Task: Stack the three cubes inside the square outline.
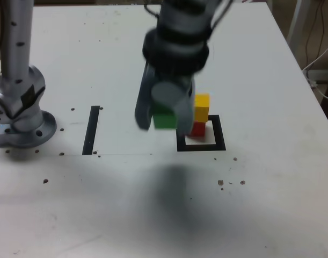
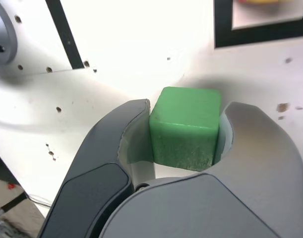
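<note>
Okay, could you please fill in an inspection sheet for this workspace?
Surface: white tabletop, dark specks and small holes
Red cube: inside the black square outline
Yellow cube: on top of the red cube
Green cube: between the gripper's fingers, off the table
Gripper: shut on the green cube
Clutter: nothing seen on the visible surface besides a straight black strip
Cables: thin pale cable beyond the table edge, exterior view's right
Robot arm: grey, on a round base, exterior view's left

matte green cube (image 2: pixel 185 126) — smooth-faced, satin grey gripper (image 2: pixel 187 130)
</note>
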